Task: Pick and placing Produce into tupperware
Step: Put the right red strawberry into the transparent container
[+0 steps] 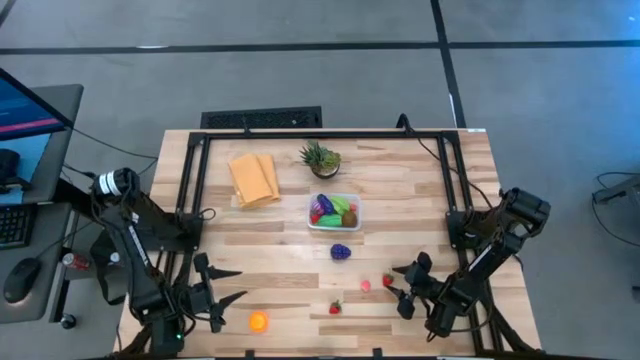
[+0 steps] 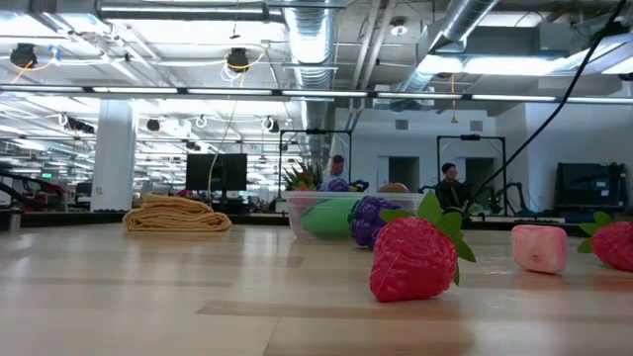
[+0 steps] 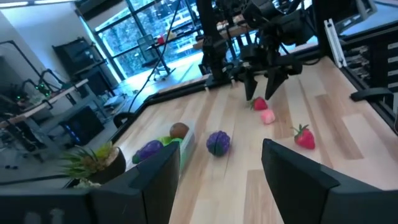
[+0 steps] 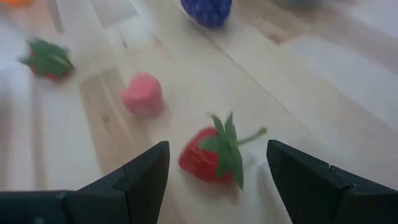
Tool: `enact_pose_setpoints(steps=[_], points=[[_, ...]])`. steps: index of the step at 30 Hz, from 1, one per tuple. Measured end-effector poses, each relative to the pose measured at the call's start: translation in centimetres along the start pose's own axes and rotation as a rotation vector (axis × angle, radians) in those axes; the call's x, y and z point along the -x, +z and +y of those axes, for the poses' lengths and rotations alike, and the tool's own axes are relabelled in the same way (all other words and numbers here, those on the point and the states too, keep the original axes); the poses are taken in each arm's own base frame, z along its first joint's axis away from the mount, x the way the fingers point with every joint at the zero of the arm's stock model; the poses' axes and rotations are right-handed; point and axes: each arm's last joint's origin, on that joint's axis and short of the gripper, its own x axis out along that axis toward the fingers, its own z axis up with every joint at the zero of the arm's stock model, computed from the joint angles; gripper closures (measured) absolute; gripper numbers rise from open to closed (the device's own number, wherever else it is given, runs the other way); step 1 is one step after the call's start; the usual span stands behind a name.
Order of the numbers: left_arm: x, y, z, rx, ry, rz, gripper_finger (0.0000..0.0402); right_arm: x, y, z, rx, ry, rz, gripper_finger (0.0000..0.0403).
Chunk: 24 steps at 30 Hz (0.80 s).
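The clear tupperware (image 1: 334, 212) sits mid-table and holds purple, green and brown produce. Loose on the wood lie a purple fruit (image 1: 341, 252), a pink piece (image 1: 365, 286), two red strawberries (image 1: 388, 281) (image 1: 336, 307) and an orange (image 1: 258, 321). My right gripper (image 1: 397, 284) is open low at the table's near right. In the right wrist view its fingers (image 4: 146, 171) stand on either side of one strawberry (image 4: 211, 158), apart from it. My left gripper (image 1: 238, 284) is open at the near left and touches nothing.
A folded yellow-orange cloth (image 1: 255, 179) and a spiky potted plant (image 1: 321, 159) stand toward the far edge, beyond the tupperware. Black frame rails (image 1: 320, 134) run along the far and side edges. The orange, the pink piece and a strawberry lie between the two grippers.
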Motion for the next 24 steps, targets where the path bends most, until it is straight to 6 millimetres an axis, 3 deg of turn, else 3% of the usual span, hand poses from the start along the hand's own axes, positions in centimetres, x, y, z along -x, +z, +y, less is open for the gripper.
enact_pose_setpoints(steps=[7, 24], points=[[0.0, 0.0, 0.0, -0.001, 0.013, -0.017, 0.0185, -1.7, -1.4, 0.0, 0.029, -0.043, -0.005, 0.0138], [0.0, 0.0, 0.1, -0.016, 0.019, -0.021, 0.0185, -1.9, -1.5, -0.1, 0.044, -0.056, -0.019, 0.0150]])
